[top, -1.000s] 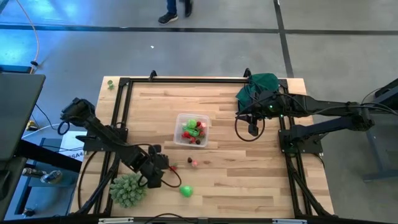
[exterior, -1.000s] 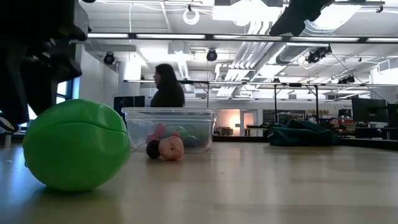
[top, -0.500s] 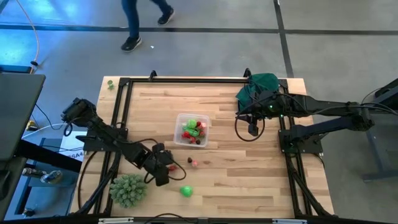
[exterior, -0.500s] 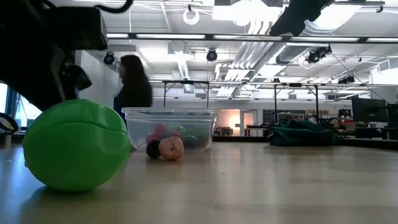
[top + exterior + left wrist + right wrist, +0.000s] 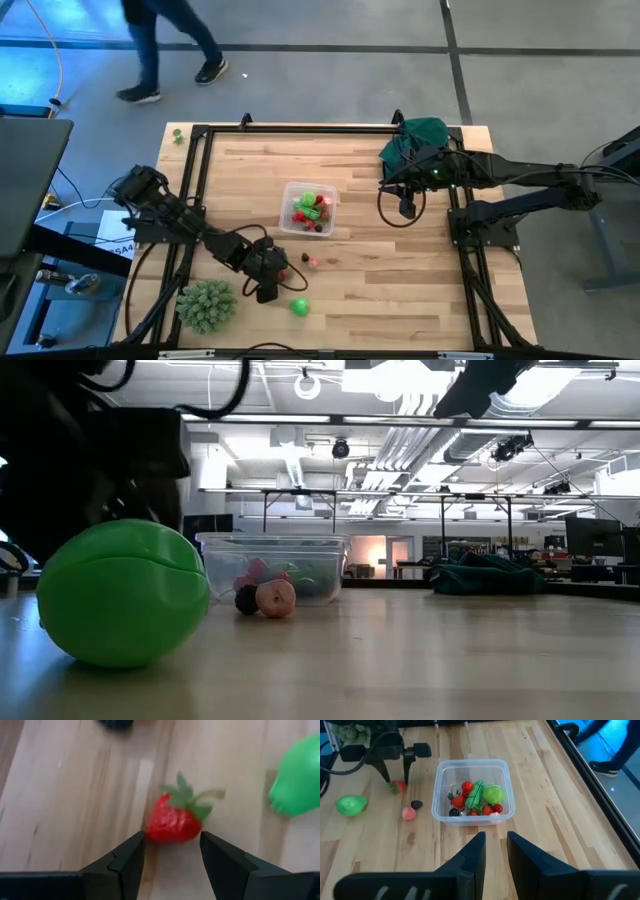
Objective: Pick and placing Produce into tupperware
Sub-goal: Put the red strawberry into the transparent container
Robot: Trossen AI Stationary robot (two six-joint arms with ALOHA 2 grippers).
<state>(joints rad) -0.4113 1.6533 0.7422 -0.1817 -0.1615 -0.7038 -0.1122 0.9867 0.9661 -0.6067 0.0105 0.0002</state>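
Red and rounded, the strawberry (image 5: 174, 819) lay near the tupperware (image 5: 308, 208), framed but untouched between the left gripper's (image 5: 171, 851) open fingers, and an off-centre closure risked rolling it aside; the right gripper (image 5: 493, 851) waited beyond the tupperware, fingers narrowly parted, empty.

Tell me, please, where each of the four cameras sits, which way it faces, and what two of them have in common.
High view: overhead, looking straight down; both arms, left gripper by the strawberry.
Low view: table height, facing the room; green fruit close, dark arm parts above.
Left wrist view: facing down at the strawberry between its open fingers.
Right wrist view: looks past its fingers at the tupperware.
Shared: high and right wrist views both show the tupperware.
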